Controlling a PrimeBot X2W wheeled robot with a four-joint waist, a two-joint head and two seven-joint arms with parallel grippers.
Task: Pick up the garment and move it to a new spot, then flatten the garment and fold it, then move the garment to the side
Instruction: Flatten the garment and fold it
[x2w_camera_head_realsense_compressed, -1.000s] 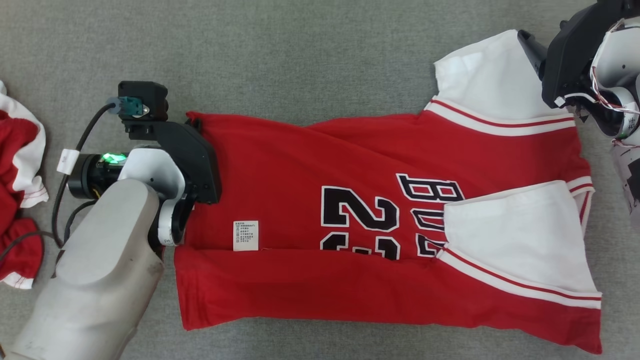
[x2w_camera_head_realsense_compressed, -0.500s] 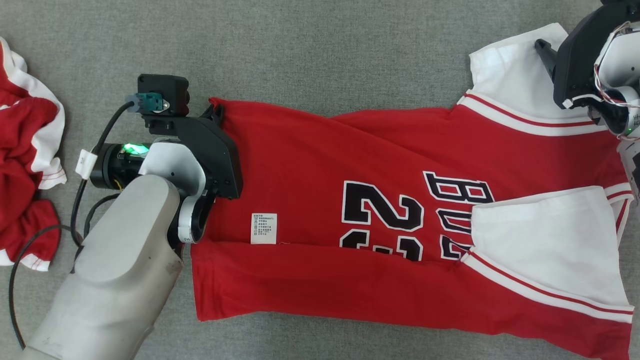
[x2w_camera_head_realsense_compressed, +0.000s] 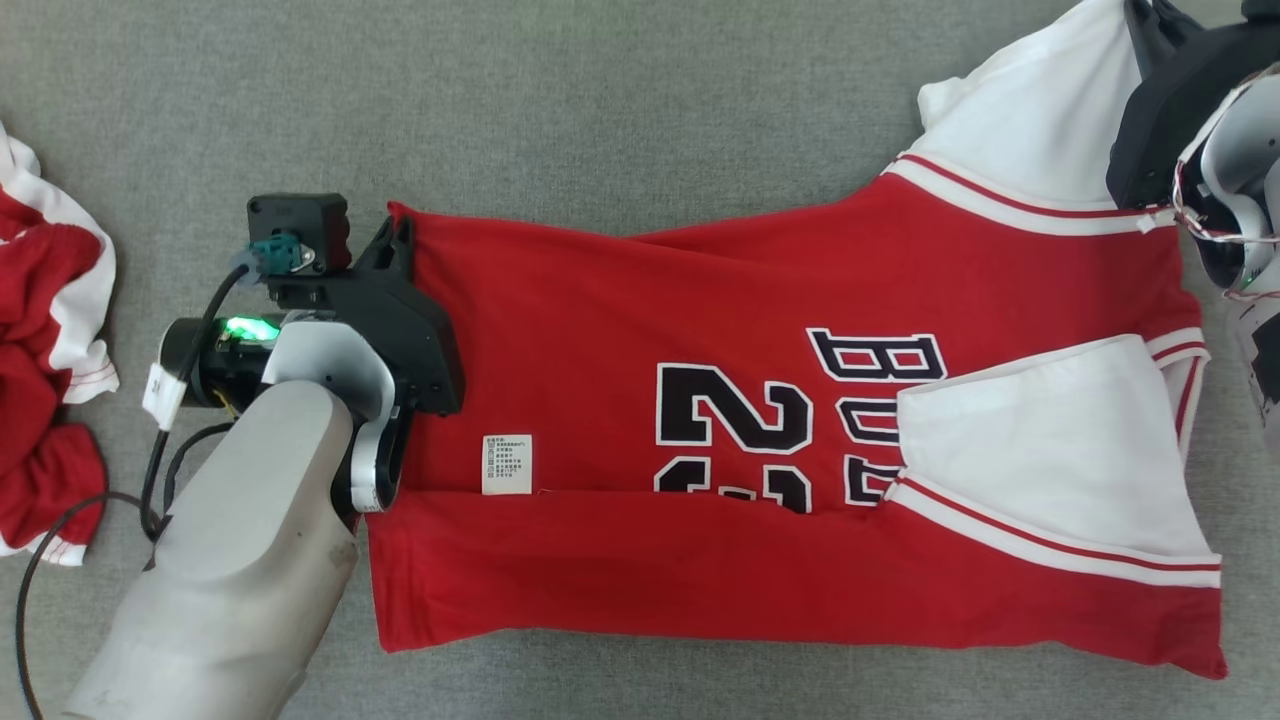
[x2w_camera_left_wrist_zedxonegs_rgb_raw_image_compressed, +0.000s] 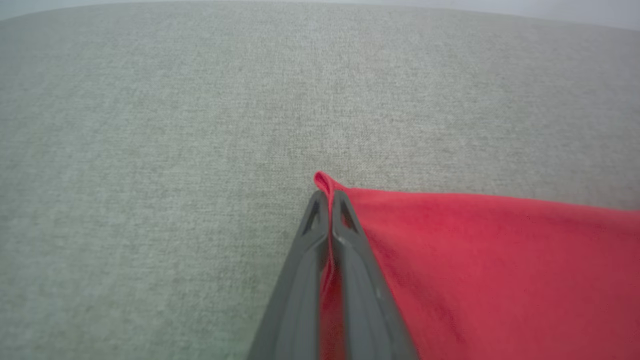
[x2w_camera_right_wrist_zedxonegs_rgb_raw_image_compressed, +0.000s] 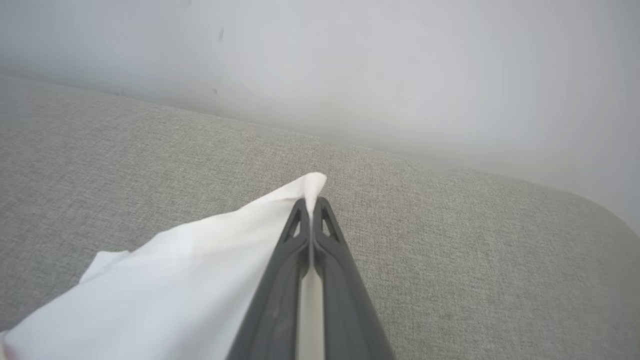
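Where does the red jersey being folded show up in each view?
Head view: jersey spread across the middle, hem at left, sleeves at right.
Left wrist view: its red hem corner at centre, pinched by the left gripper, cloth running right.
Right wrist view: its white sleeve at lower left, tip pinched by the right gripper.
Shared landmark: the grey fabric surface under it.

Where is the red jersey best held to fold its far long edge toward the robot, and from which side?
Grip the jersey at its two far corners: the red hem corner from the left end, the white sleeve tip from the right end. It lies flat lengthwise, near edge already folded over, so these corners stick out free. The left pincer and right pincer are shut there.
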